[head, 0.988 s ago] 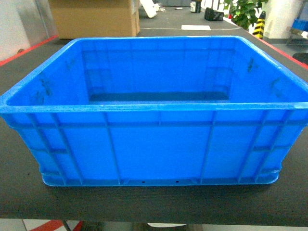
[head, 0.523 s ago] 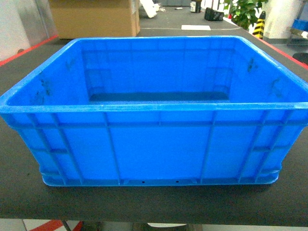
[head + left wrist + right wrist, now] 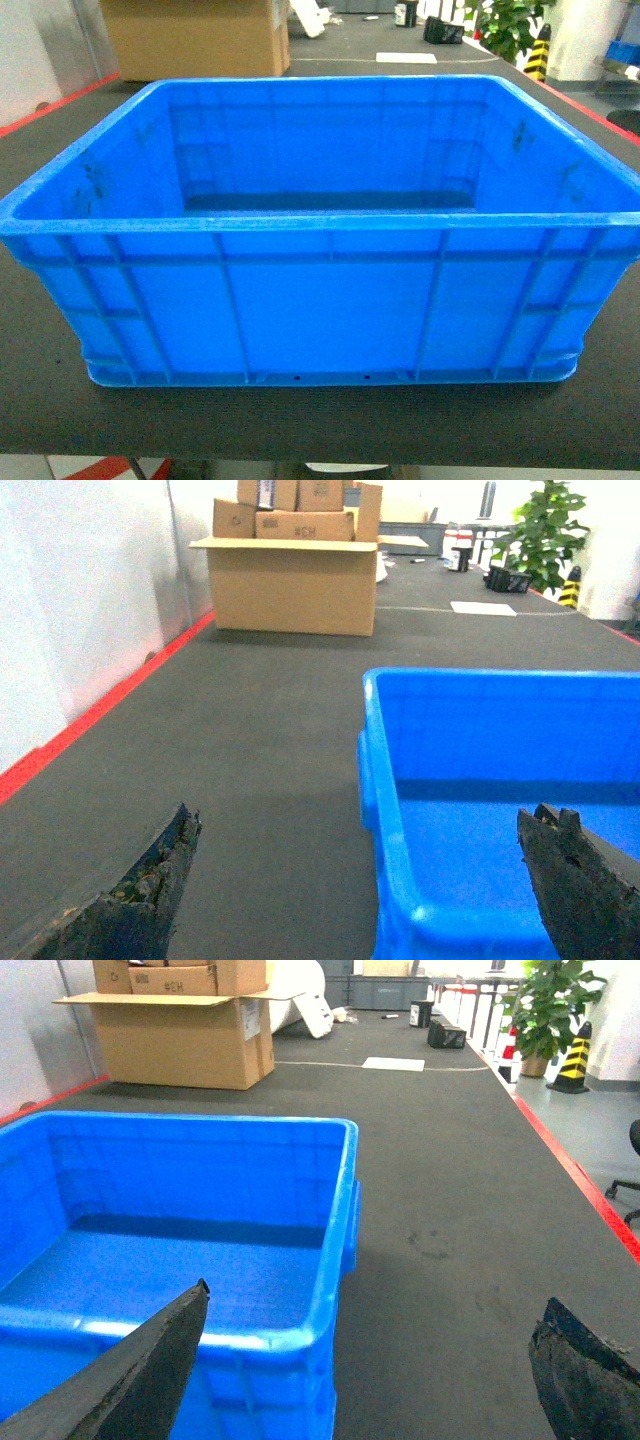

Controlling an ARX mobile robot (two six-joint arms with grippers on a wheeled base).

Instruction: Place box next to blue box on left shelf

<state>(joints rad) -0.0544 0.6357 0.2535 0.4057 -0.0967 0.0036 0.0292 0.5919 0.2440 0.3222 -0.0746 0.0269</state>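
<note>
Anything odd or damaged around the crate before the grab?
Nothing serious. The blue crate sits upright and empty on the dark mat. Only dark scuff marks on its inner walls, and the left gripper's fingertips look worn and crumbly.

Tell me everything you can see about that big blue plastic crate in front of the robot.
The large bright-blue open-top plastic crate is rectangular, with raised ribs on its outer walls and a thick flanged rim. It stands upright and empty on the dark grey matte surface, with dark scuff marks on its inner walls. Nothing touches it: the open left gripper is still away from its left corner and the open right gripper from its right corner, neither closed on the rim.
</note>
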